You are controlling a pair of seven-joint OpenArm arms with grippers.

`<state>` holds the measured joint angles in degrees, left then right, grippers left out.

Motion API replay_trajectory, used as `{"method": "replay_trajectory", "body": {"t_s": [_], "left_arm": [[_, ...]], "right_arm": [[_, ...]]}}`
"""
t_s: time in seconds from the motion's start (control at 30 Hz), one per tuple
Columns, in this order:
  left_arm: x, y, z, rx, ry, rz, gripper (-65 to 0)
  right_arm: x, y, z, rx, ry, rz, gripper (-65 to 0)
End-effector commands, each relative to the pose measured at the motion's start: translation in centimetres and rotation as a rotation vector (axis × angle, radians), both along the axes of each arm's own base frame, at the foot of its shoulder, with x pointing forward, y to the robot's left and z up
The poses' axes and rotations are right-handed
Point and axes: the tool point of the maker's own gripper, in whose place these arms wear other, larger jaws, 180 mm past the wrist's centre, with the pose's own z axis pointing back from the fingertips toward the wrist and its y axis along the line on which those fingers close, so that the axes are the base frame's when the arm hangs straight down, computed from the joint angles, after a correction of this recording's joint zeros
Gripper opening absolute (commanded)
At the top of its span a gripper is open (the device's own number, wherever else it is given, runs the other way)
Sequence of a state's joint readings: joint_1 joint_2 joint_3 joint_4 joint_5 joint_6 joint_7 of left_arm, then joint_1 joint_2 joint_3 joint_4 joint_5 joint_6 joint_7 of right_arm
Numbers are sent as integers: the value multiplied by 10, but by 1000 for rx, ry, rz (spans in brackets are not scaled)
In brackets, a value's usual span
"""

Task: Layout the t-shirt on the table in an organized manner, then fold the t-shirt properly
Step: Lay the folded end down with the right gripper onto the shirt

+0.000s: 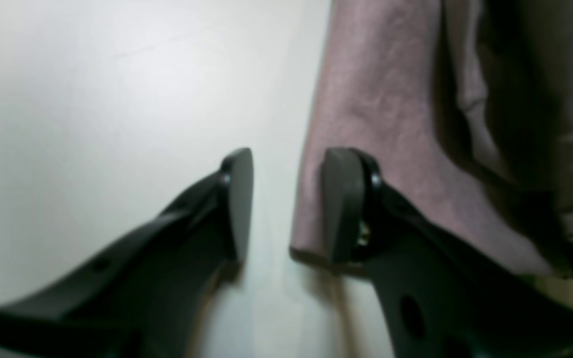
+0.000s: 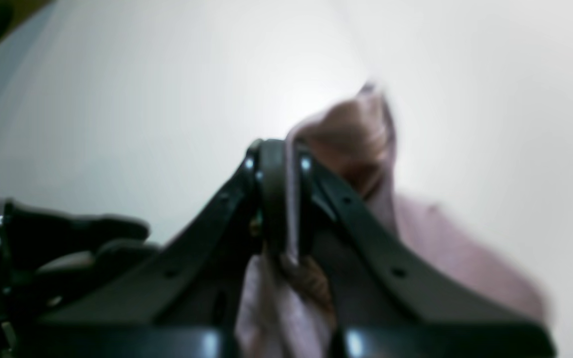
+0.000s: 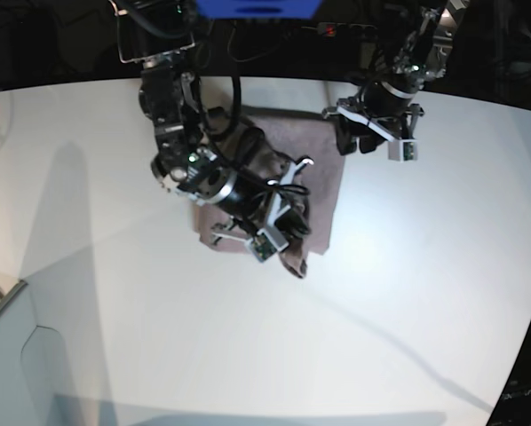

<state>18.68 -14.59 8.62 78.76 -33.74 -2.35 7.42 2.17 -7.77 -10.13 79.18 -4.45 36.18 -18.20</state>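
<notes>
Lying on the white table (image 3: 408, 293), toward its far middle part, with the t-shirt (image 3: 323, 191) partly flat and partly bunched into mauve-grey folds. Pinched in the right gripper (image 2: 286, 199): a thin fold of that fabric, jaws closed tight on it, cloth spilling out both above the fingertips and below them toward the camera. Lifted slightly off the surface there, judging by the base view, with a drooping corner of cloth hanging just past the right gripper at the near edge of the garment. Hovering at the far right side of the shirt in the base view, by its far corner: the left gripper (image 1: 286, 204), jaws parted to a middling width and closed on nothing. Seen through the left wrist camera, one dark finger (image 1: 239, 199) standing over bare tabletop, the other finger (image 1: 343, 199) standing in front of the hemmed edge of the cloth; whether that pad touches the fabric cannot be told from the blur. Between the two pads only white surface and the shirt's straight edge just beside it. Wrinkled and shadowed farther in, the fabric rising into darker folds at the right of that wrist view.
</notes>
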Motion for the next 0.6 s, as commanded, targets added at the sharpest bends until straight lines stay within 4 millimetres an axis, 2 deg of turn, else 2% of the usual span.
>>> {"method": "replay_trajectory", "body": {"t_s": [0.0,0.03,0.1,0.2,0.3,0.37,0.43,0.57], "left_arm": [[1,1,6,-3,-24,-1,-416],[0,2,5,-3,-21,1,-416],[-2,2,5,-3,-17,2,-416],[-3,3,4,-1,-15,3,-416],[-12,6,0,5,2,5,-416],[-9,15,7,17,-16,14,-416],[-13,22,12,21,-23,29,-416],[-13,32,28,26,-58,57,-416]], "right_arm": [[7,11,14,48,-34,6,-650],[2,17,8,43,-16,25,-649],[-9,32,3,35,-4,79,-594],[-23,46,3,15,-14,156,-477],[-28,54,15,22,-51,187,-354],[-28,51,30,38,-89,172,-290],[-24,40,49,50,-143,134,-256],[-15,-4,68,52,-191,-4,-255]]}}
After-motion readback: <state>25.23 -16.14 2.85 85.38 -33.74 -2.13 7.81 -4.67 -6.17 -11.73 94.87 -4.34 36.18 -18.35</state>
